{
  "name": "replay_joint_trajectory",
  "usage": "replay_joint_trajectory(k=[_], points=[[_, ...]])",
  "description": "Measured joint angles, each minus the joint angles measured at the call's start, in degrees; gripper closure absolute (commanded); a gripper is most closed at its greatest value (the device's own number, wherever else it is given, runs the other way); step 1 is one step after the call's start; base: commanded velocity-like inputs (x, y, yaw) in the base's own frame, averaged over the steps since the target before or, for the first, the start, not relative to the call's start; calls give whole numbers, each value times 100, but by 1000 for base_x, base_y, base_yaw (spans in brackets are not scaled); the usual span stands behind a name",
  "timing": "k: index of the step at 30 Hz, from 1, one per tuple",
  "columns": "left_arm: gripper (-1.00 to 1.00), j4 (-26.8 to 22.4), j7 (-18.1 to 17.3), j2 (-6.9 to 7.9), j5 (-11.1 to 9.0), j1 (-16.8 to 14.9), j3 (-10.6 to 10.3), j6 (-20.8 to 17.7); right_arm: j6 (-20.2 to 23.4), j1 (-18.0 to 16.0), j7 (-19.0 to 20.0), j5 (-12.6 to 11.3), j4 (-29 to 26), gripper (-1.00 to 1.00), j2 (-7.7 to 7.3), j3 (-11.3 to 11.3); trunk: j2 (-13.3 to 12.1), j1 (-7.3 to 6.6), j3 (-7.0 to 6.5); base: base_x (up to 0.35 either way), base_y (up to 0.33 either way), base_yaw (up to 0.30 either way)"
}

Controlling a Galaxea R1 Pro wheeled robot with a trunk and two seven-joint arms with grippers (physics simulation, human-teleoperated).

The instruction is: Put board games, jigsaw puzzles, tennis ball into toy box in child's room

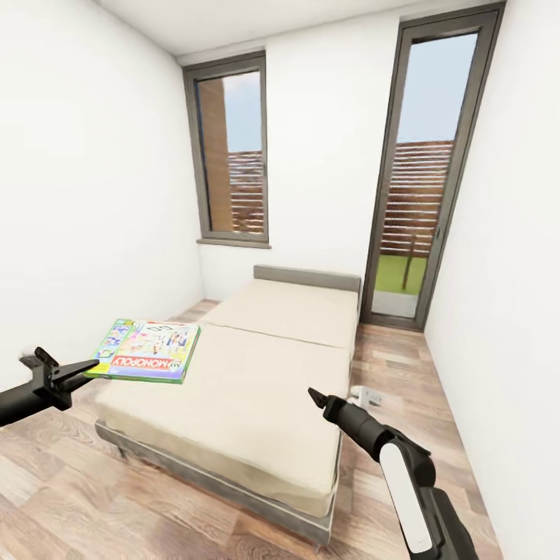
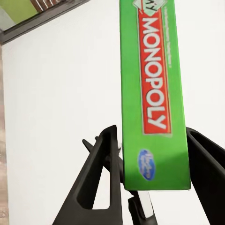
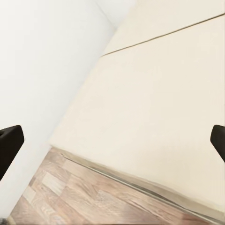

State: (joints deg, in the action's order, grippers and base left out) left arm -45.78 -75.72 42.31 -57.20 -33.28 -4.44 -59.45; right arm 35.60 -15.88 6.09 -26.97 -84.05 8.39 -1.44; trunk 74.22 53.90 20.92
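The Monopoly board game [image 1: 148, 351], a flat green box with a red title band, hangs level over the bed's near left edge. My left gripper [image 1: 87, 369] is shut on its near end. In the left wrist view the box's green side [image 2: 154, 93] sits clamped between the two dark fingers [image 2: 105, 178]. The bed [image 1: 264, 365] is a wide cream mattress with one seam, and its top is bare. Above the bed's near right part, my right gripper [image 1: 314, 397] is open and holds nothing; it [image 3: 112, 140] looks down on the mattress [image 3: 154, 103]. The table, toy box, jigsaw puzzles and tennis ball are out of view.
White walls close in on both sides of the narrow room. A window [image 1: 231, 155] and a tall glass door [image 1: 424, 179] are in the far wall. Wood floor [image 1: 62, 498] runs around the bed. The small white thing beside its right edge is part of my right gripper.
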Motion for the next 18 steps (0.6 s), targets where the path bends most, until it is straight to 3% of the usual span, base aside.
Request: replay_joint_trajectory(k=[18], points=[[100,0,4,0,0,0,-4,0,0,0,2,0,0,-100,0,5,-723,-396,-324,0,0,291]])
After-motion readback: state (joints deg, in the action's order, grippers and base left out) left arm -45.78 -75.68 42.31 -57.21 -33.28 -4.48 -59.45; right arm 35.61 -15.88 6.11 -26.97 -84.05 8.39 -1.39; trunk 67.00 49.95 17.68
